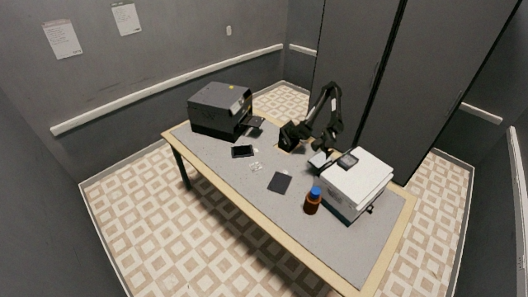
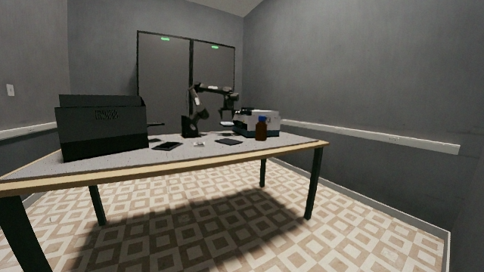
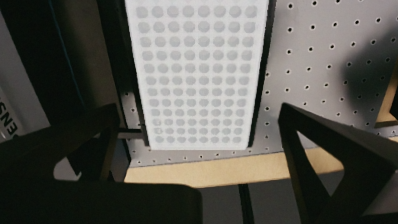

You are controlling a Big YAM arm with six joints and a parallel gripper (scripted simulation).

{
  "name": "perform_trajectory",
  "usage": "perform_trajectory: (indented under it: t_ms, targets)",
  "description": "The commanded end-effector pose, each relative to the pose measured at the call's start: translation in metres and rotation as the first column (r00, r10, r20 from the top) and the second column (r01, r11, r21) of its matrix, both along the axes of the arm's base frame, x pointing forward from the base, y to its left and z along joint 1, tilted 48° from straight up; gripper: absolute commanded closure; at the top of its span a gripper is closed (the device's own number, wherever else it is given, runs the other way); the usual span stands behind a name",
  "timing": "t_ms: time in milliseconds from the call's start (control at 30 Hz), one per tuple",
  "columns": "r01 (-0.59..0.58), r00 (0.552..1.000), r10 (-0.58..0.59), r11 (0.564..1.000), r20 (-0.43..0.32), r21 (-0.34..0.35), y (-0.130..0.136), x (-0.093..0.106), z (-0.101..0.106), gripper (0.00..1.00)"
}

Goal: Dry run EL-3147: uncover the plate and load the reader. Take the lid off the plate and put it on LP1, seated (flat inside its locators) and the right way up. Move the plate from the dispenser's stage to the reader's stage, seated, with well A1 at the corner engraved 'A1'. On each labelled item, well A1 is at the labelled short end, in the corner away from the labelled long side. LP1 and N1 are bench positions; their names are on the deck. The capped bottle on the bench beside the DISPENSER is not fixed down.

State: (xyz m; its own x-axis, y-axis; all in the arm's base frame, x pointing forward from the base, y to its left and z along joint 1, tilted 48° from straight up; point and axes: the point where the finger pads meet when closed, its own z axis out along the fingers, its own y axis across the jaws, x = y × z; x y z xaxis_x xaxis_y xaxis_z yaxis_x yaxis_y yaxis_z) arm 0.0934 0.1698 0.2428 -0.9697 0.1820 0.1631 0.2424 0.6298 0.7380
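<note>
One black parallel gripper stands wide over the white rectangular well plate, nothing between its fingers. The plate lies on the stage beside the white, dark-based boxy dispenser, near the amber, blue-capped bottle.

The wrist view's top edge crops the plate; its corner lettering seems unreadable.

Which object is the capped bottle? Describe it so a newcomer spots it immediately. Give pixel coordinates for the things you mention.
On the bench, find the white-topped machine [image 1: 359, 175] [image 2: 272, 117]. Just beside it stands the bottle [image 1: 312, 205] [image 2: 261, 131], upright and brown. Its bright blue cap [image 1: 315, 191] [image 2: 262, 118] sets it apart from the flat black pieces nearby.
</note>
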Motion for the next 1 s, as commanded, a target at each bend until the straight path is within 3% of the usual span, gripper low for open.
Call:
perform_trajectory:
  t_ms: [0, 400, 967]
  targets:
    - [-0.003, 0.999, 0.003, 1.000, 0.035, 0.018, 0.004, 0.001, 0.014, 0.00]
    - [-0.001, 1.000, 0.001, 1.000, -0.007, -0.002, 0.006, 0.000, -0.007, 0.00]
    - [0.000, 0.999, -0.001, 1.000, 0.041, 0.025, 0.010, 0.004, 0.016, 0.00]
